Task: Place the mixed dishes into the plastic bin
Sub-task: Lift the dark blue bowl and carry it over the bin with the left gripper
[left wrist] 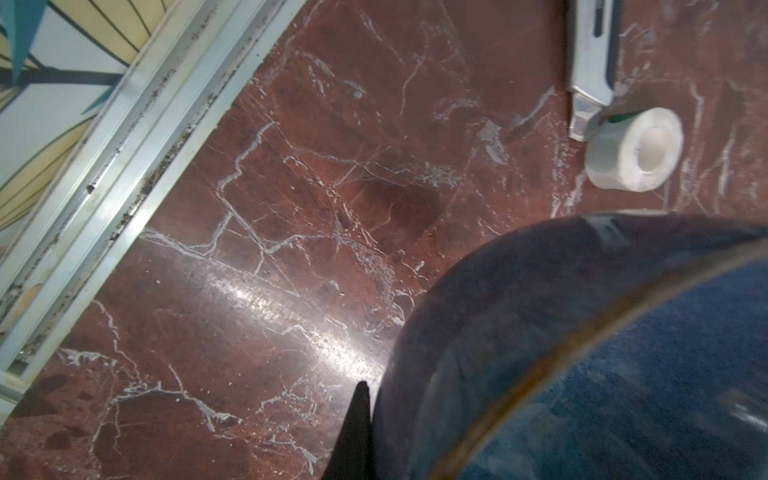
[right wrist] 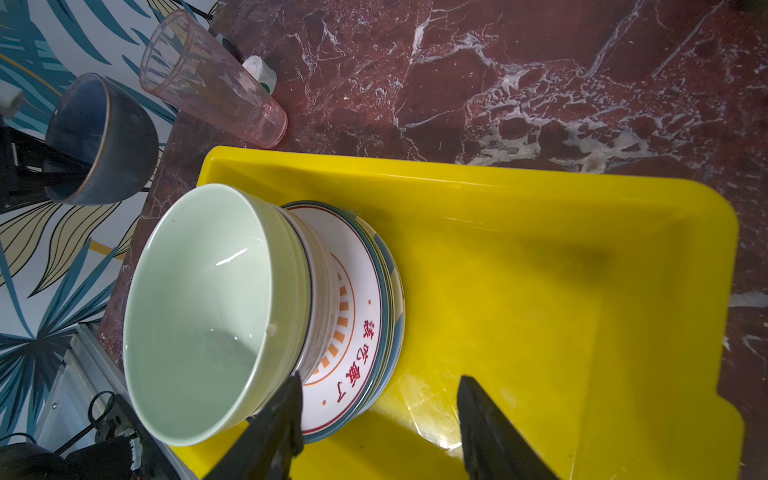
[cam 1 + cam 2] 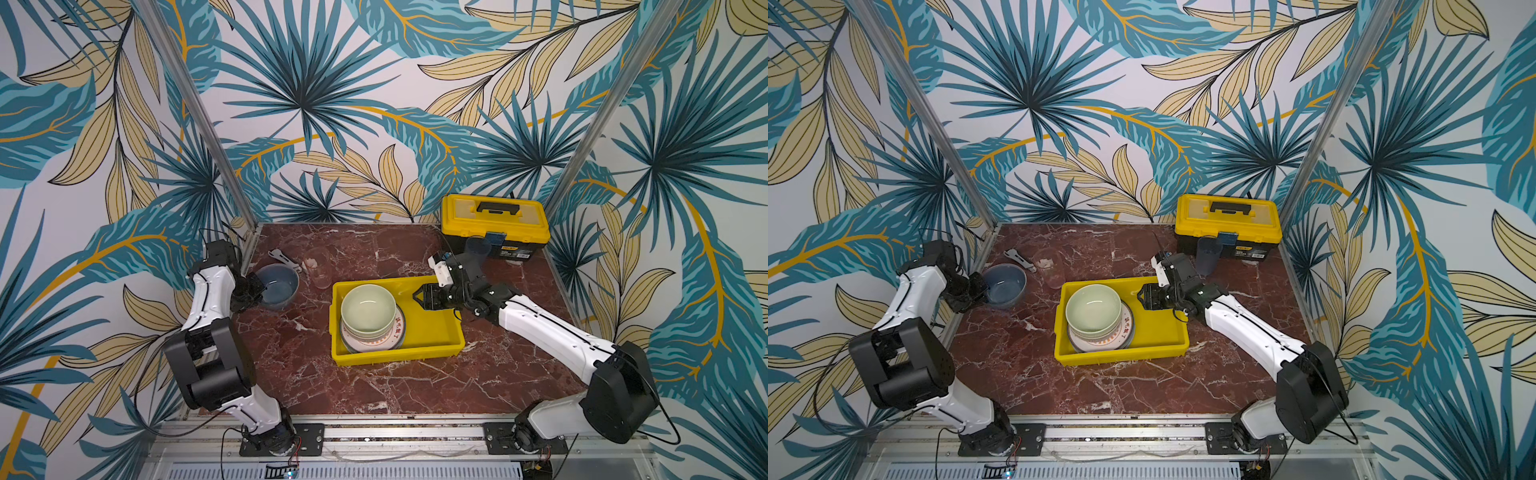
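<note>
At the left, a blue-grey bowl [image 3: 277, 286] [image 3: 1005, 286] [image 1: 582, 332] has my left gripper [image 3: 254, 291] shut on its near rim. One black finger [image 1: 356, 428] presses the bowl's outer wall; the other finger is hidden. The yellow plastic bin [image 3: 415, 357] [image 3: 1121, 358] [image 2: 540, 187] holds a pale green bowl [image 3: 368, 309] [image 2: 199, 307] stacked on plates [image 3: 397, 334] [image 2: 353, 332]. My right gripper [image 3: 419, 296] [image 2: 380, 399] hangs open over the bin's bare right half, beside the stack. A pinkish tumbler [image 3: 318, 268] [image 2: 212, 79] stands behind the bin, and a blue-grey tumbler [image 3: 478, 249] stands by the toolbox.
A yellow-and-black toolbox [image 3: 494, 224] sits at the back right corner. A grey metal tool [image 3: 282, 257] [image 1: 590, 62] and a small white tape roll [image 1: 636, 149] lie behind the blue-grey bowl. An aluminium rail [image 1: 124, 145] borders the table's left edge.
</note>
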